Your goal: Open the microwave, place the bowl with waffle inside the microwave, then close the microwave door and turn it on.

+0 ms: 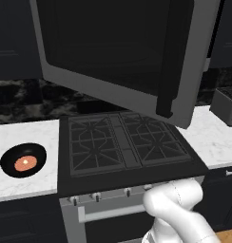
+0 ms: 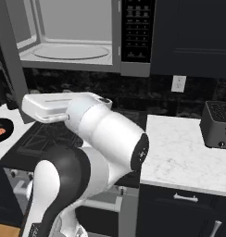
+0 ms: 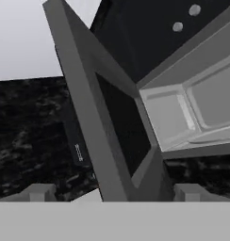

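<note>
Up close in the hand view, the pincer (image 3: pixel 112 193) has its two fingertips spread wide apart with nothing between them, just before the lower edge of the swung-open microwave door (image 3: pixel 118 127). Far off to its left and well below, the bowl with waffle (image 1: pixel 24 160) sits on the marble worktop (image 1: pixel 32 182) left of the stove (image 1: pixel 127 144). So the next reach is down and leftward, away from the open microwave (image 2: pixel 73 44) above.

White marble counter (image 1: pixel 27 185) — bowl with waffle (image 1: pixel 24 160) lying on it.
</note>
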